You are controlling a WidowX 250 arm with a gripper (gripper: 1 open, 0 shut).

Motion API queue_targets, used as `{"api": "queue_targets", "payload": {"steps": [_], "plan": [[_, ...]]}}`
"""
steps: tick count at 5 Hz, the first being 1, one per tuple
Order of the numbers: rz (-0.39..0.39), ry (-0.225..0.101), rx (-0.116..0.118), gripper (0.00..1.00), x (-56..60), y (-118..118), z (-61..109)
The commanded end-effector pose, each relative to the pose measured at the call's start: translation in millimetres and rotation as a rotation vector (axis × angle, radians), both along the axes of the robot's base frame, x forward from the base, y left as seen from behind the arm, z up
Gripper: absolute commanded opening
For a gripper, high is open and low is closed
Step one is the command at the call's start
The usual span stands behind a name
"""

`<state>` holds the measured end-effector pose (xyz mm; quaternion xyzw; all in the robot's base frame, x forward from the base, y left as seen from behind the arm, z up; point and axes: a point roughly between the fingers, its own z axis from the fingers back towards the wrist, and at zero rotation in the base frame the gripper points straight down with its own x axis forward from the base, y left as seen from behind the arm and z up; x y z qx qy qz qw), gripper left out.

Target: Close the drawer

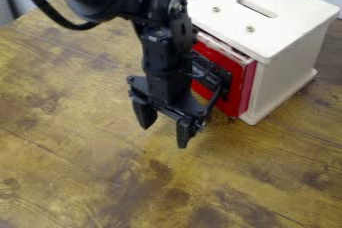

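Standing on the wood-grained table [80, 142], the cream-white box [281, 57] has a slot and two screws on top. The dark gripper [164, 127], fingers spread apart, overlaps the drawer's left side in view. The drawer [241, 87] is at the box's front, red, its black handle partly hidden.

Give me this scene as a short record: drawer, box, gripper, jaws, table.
drawer: flat red front in the side of the box, its black handle largely hidden behind the gripper
box: small cream-white casing with a slot and two round metal fittings on top
gripper: black robot gripper, pointing down in front of the drawer
jaws: apart, nothing seen between them
contact with drawer: cannot tell from this view
table: brown wood-grain surface under the box
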<state>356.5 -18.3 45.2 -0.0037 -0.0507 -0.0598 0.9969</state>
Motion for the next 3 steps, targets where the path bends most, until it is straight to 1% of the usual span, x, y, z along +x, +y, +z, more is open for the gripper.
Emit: {"api": "queue_targets", "payload": {"steps": [1,2,3], "plan": [[-0.085,-0.057,-0.005,1.00,12.8,-0.6,19.4],[-0.139,-0.063,-0.001,1.00,14.4,2.2,21.6],[-0.183,-0.064,0.000,1.00,20.2,4.6,18.8]]}}
